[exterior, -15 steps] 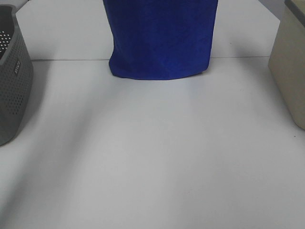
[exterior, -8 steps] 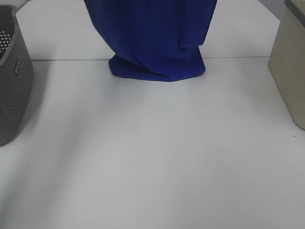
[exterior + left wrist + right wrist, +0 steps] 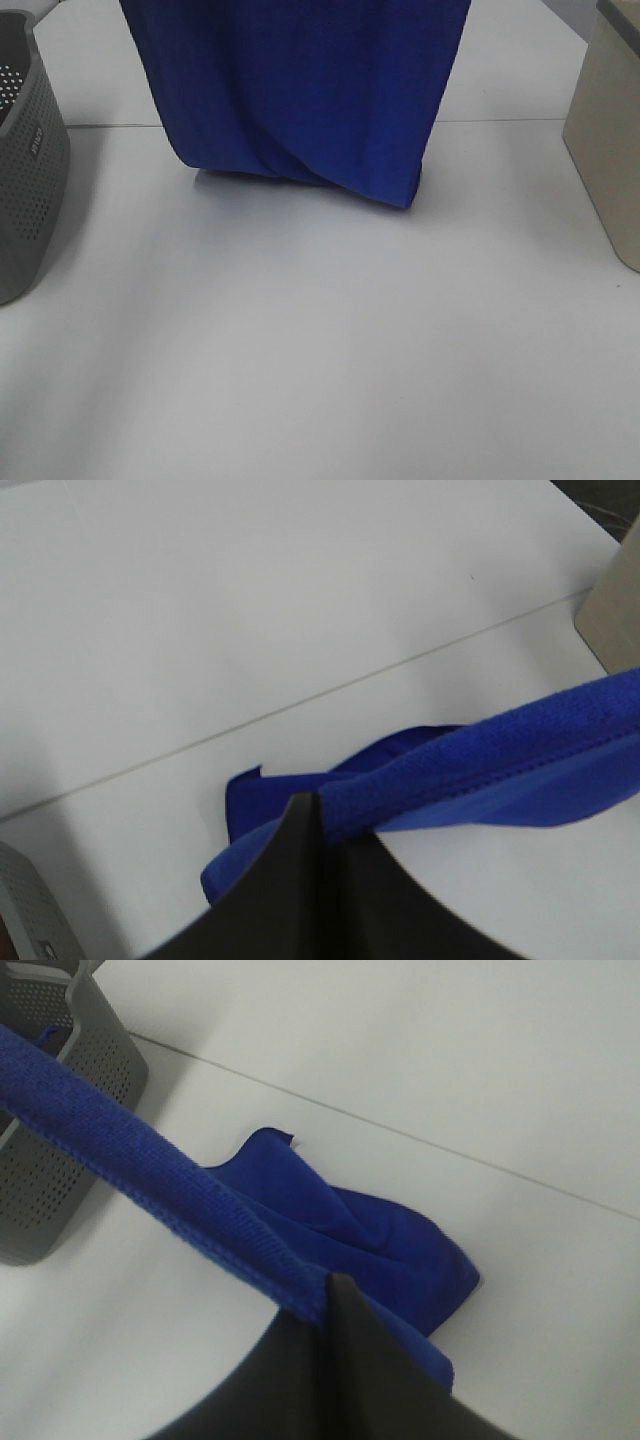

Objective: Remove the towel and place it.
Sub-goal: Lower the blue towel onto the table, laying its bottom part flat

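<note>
You look mid-placement: left gripper [image 3: 318, 815] and right gripper [image 3: 330, 1295] each pinch the hanging royal-blue plush towel [image 3: 300, 90], its lower end bunched on the white table [image 3: 320, 350] right of the grey perforated basket [image 3: 30, 170]; next, lay it flat

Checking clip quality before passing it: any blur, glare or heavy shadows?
Exterior high: even light, no glare, a soft shadow on the table under the towel. Left wrist: left gripper dark, blurred near the lens. Right wrist: right gripper likewise.

The towel [image 3: 300, 90] is draped onto the table [image 3: 320, 350] at upper centre, flanked by a basket [image 3: 25, 170] at the left edge and a bin [image 3: 610, 140] at the right.
</note>
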Controlling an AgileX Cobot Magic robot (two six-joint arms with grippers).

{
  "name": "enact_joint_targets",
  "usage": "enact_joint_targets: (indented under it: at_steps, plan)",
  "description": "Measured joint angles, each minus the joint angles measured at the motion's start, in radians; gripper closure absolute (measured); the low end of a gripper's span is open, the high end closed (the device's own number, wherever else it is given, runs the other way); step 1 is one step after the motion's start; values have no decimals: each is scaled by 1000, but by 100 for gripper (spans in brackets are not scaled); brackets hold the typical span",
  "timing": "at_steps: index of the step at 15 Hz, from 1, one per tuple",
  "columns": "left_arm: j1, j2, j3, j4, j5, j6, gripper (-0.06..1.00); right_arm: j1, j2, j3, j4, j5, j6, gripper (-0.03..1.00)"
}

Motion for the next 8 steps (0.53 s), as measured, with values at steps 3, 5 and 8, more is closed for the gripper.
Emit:
enact_joint_targets:
  at_steps: [3, 5, 8]
  plan:
    - [0, -139, 283, -85, 2, -8, 94, 0, -133, 204, 5, 0, -1, 95]
    - [-1, -200, 398, -115, 0, -10, 94, 0, -206, 303, 9, -1, -1, 95]
    - [-5, -339, 650, -194, -6, -10, 94, 0, -386, 552, 32, -1, 2, 95]
